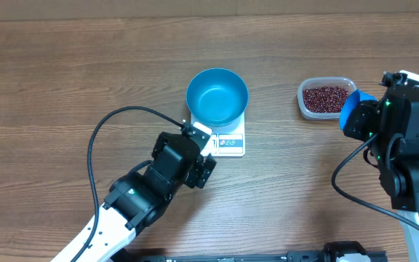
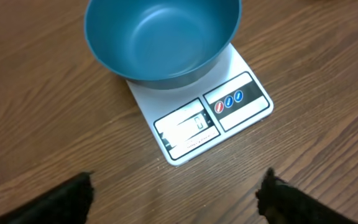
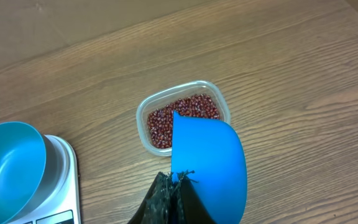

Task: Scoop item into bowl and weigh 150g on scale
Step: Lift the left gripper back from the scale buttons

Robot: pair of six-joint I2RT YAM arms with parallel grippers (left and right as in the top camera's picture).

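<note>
Wood-grain worktop [image 1: 49, 73] carries everything. At its middle the bowl [image 1: 217, 96] sits empty on the scale [image 1: 230, 143], ready for weighing. The left tool [image 2: 176, 190] hovers wide at the scale's front, gripping nothing. Toward the right edge, the right tool [image 3: 169, 199] clamps the scoop [image 3: 210, 162] at the rim of the tub [image 1: 302, 93] of beans [image 1: 324, 97]. Open room lies between tub and bowl.

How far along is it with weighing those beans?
Done: the bowl sits empty on the scale. In hand: the right gripper is shut on the blue scoop by the tub of beans. To do: scooping beans into the bowl to the target weight.
</note>
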